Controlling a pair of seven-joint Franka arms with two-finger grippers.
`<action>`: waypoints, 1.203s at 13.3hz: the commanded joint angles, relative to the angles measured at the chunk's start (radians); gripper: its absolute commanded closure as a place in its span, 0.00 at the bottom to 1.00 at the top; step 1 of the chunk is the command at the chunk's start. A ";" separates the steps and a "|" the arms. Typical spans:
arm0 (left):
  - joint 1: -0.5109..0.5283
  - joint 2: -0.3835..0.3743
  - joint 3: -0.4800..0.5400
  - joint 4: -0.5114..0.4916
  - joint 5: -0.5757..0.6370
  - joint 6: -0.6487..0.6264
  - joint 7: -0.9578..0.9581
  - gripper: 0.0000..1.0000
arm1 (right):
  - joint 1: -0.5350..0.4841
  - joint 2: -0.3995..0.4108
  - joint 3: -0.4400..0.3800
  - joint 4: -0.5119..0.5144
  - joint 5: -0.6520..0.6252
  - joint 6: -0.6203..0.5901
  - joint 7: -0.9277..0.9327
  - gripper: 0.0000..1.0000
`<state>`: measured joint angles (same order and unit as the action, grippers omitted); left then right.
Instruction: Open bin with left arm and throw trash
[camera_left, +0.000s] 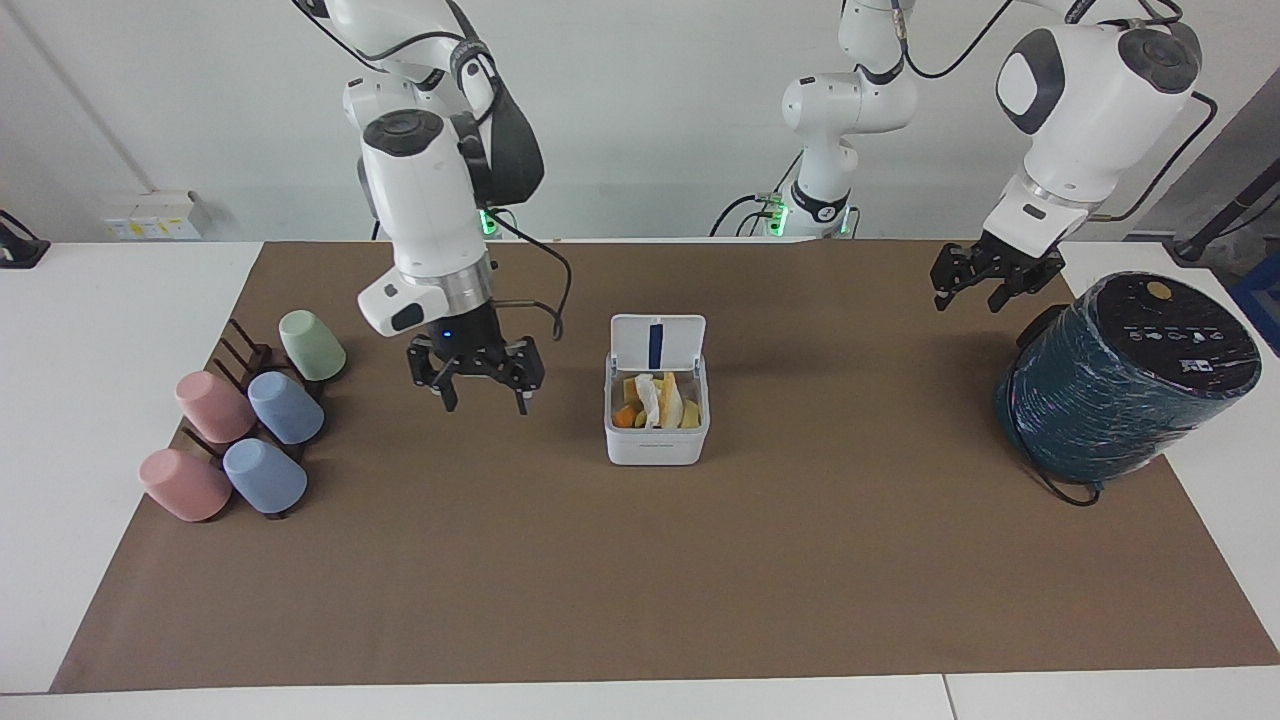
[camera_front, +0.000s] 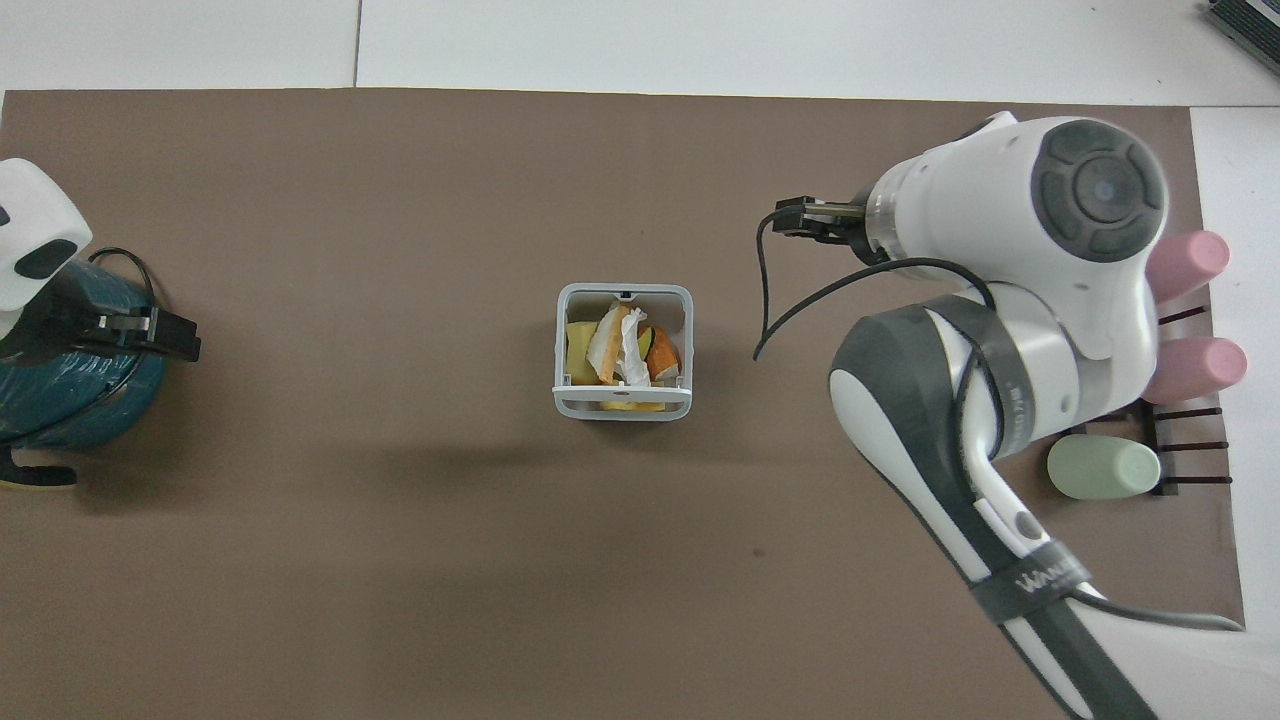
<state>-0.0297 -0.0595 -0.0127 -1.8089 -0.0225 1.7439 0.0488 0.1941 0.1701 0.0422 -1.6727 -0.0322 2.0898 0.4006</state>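
Bin: a small white square bin (camera_left: 656, 425) stands on the table near the middle of the brown mat, its hinged lid (camera_left: 657, 343) raised upright on the side nearer the robots, a blue strip showing on the lid's inner face.
Trash: scraps (camera_left: 655, 401) lie inside the bin, a crumpled white paper piece among yellow and orange bits; the overhead view (camera_front: 622, 350) shows them filling the box. No scraps show on the mat.
Right gripper: the right gripper (camera_left: 477, 374), with a small blue light above it, hangs over bare mat between the bin and the cup rack, fingers spread apart and holding nothing.
Left gripper: the left gripper (camera_left: 976, 281) hangs in the air beside the dark teal wrapped cylinder (camera_left: 1128, 378), toward the left arm's end of the table, well apart from the bin. Its fingers look parted and empty.
Progress: judging by the open lid and the filled bin, opening and throwing appear done; at most, closing the lid and parking the arms may remain.
Other things: pastel cups (camera_left: 244, 416), pink, blue and green, lie on a dark rack toward the right arm's end.
Surface: a brown mat (camera_left: 640, 600) covers most of a white table (camera_left: 80, 420).
Room: a plain pale wall rises at the robots' end; cables trail from both arm bases.
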 joint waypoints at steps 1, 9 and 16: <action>-0.003 -0.040 -0.004 -0.044 0.013 0.028 -0.038 0.25 | -0.088 -0.098 0.012 -0.015 -0.018 -0.129 -0.109 0.00; -0.019 -0.026 -0.003 0.014 0.019 -0.059 -0.060 0.22 | -0.157 -0.188 -0.113 0.128 0.000 -0.503 -0.351 0.00; -0.021 0.021 -0.012 0.138 0.070 -0.130 -0.066 0.00 | -0.171 -0.225 -0.113 0.096 -0.003 -0.553 -0.362 0.00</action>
<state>-0.0384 -0.0607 -0.0270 -1.6966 0.0227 1.6141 0.0028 0.0296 -0.0344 -0.0776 -1.5538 -0.0328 1.5503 0.0497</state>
